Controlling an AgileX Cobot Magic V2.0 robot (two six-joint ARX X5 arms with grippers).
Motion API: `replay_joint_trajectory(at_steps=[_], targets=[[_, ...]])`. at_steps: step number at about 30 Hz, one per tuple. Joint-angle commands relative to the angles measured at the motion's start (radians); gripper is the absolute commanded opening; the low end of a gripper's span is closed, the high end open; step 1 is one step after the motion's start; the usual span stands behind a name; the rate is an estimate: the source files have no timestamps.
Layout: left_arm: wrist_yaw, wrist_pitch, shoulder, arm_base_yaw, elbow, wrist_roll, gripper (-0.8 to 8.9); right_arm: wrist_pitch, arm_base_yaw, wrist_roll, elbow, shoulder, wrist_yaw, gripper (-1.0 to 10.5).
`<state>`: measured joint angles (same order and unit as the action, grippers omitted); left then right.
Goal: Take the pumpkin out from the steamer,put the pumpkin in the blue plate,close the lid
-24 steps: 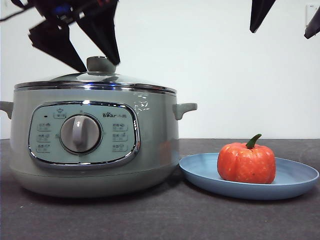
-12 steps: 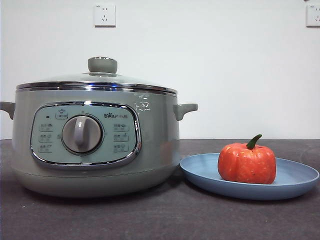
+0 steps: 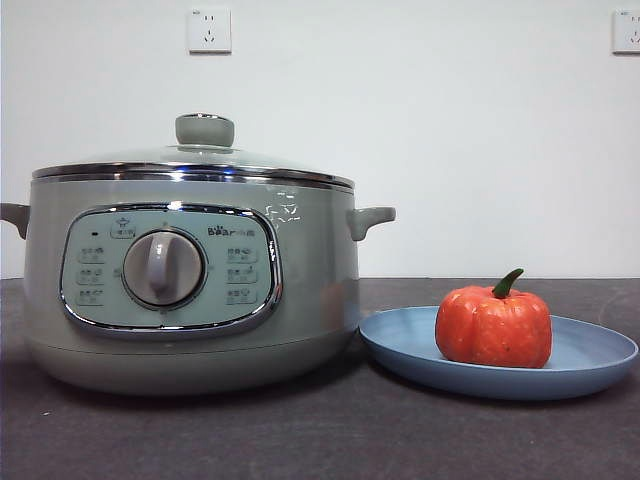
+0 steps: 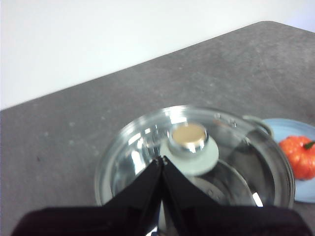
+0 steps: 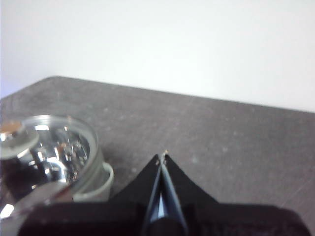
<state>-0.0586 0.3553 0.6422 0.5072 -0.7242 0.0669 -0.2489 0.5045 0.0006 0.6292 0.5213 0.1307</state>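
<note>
The pumpkin (image 3: 493, 327) sits upright in the blue plate (image 3: 590, 362), to the right of the steamer (image 3: 190, 280). The lid (image 3: 190, 160) lies closed on the steamer, its knob (image 3: 205, 129) on top. Both arms are out of the front view. In the left wrist view my left gripper (image 4: 162, 160) is shut and empty, high above the lid (image 4: 142, 147) and its knob (image 4: 188, 137); the pumpkin (image 4: 298, 155) and plate (image 4: 295, 129) show at the edge. In the right wrist view my right gripper (image 5: 162, 156) is shut and empty, high above the table beside the steamer (image 5: 49, 152).
The dark grey table (image 3: 320, 440) runs to a white wall with two sockets (image 3: 209, 29). The steamer's side handle (image 3: 372, 218) points towards the plate.
One second ago a gripper hung open around the lid knob and black tips showed at the top right. Both have lifted out of the front view. Lid, pumpkin and plate have not moved.
</note>
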Motion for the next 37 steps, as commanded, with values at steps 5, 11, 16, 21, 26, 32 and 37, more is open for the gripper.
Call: replay_joint_trajectory(at_steps=[5, 11, 16, 21, 26, 32, 37], targets=[[0.005, -0.036, -0.121, 0.002, 0.154, -0.089, -0.08, 0.025, 0.002, 0.098, -0.124, -0.055, 0.009, -0.2], [0.008, 0.014, -0.116, 0.002, 0.153, -0.09, -0.03, 0.039, 0.002, 0.176, -0.123, -0.035, 0.006, -0.2], [0.007, 0.045, -0.114, 0.002, 0.153, -0.09, -0.03, 0.014, 0.002, 0.174, -0.123, -0.035, 0.007, -0.2], [0.008, 0.044, -0.114, 0.002, 0.153, -0.09, -0.03, -0.019, 0.002, 0.174, -0.123, -0.035, 0.006, -0.2], [0.007, 0.055, -0.118, 0.002, 0.153, -0.088, -0.03, -0.06, 0.002, 0.174, -0.123, -0.035, 0.007, -0.2], [-0.019, 0.19, -0.332, -0.092, 0.155, -0.037, -0.03, -0.111, 0.002, 0.174, -0.123, -0.035, 0.008, -0.2], [-0.022, 0.182, -0.494, -0.267, 0.169, -0.017, -0.03, -0.15, 0.0, 0.174, -0.123, -0.035, 0.006, -0.2]])
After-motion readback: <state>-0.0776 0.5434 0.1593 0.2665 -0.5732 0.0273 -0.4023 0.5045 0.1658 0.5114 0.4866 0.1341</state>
